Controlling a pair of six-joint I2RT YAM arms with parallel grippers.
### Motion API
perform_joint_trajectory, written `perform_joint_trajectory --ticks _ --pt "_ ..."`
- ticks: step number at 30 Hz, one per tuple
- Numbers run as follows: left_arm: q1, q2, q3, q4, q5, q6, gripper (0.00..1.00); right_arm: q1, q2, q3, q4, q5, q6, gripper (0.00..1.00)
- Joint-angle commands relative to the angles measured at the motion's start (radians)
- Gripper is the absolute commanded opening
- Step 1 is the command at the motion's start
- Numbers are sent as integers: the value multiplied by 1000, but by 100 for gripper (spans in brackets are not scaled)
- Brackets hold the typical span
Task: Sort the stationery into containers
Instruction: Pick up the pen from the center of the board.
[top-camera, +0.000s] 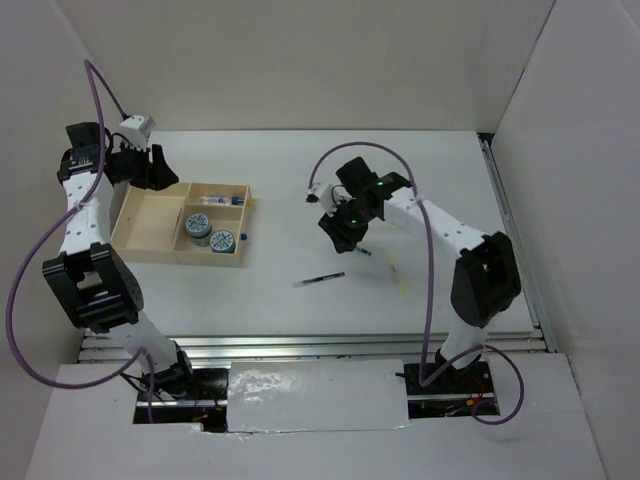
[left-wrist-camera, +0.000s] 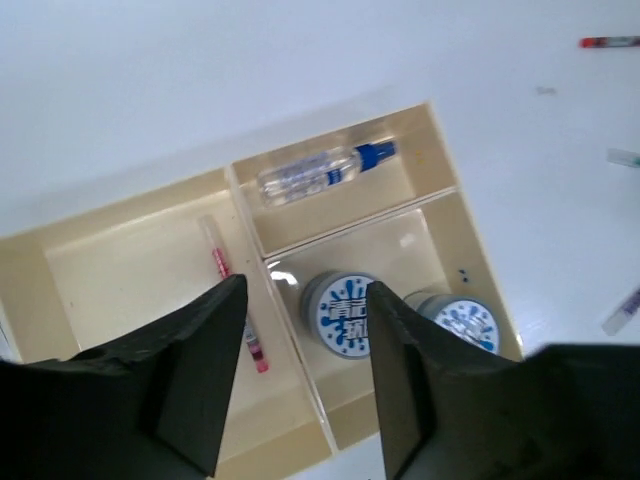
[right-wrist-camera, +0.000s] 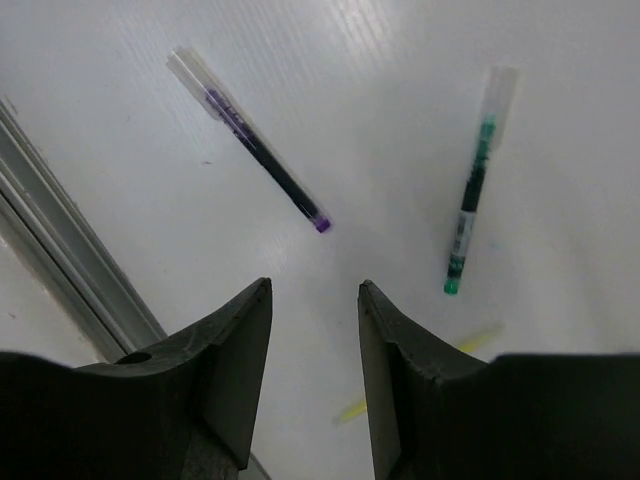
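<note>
One tray (top-camera: 150, 220) was counted, with three compartments. Two rolls (top-camera: 197, 224) (top-camera: 222, 241) were tallied. Two red pens (left-wrist-camera: 232, 290) (left-wrist-camera: 610, 42), one clear pen (left-wrist-camera: 320, 172), one dark pen (right-wrist-camera: 262, 165), one green pen (right-wrist-camera: 470, 205) and one yellow pen (right-wrist-camera: 478, 338) were noted: six in all.

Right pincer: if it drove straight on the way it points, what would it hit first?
Probably bare table between the purple pen and the green pen; the right pincer lines up with neither, though depth is unclear.
</note>
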Motion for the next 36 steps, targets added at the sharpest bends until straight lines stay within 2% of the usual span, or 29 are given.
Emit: perform_joint_trajectory --ticks 1,3,8,13,18,32,34,36 --pt "-18 -120 -40 -42 117 91 65 81 102 90 -26 45 -102 47" --pt "-28 -157 -77 -45 134 98 68 108 145 107 -21 85 -110 46" --pt "-70 -274 -135 -46 141 105 70 159 283 162 -3 145 -124 45" --pt "-114 -370 -174 -22 140 84 71 176 345 147 25 174 -138 45" --pt "-156 -432 -203 6 120 63 73 205 366 93 48 197 -149 46" --pt "-235 -466 -264 53 89 7 73 224 352 -5 95 200 -153 46" --pt "-239 -470 -266 61 89 0 73 234 363 -10 103 211 -159 43" --pt "-242 -472 -266 73 95 -20 73 245 374 -13 100 225 -164 35"
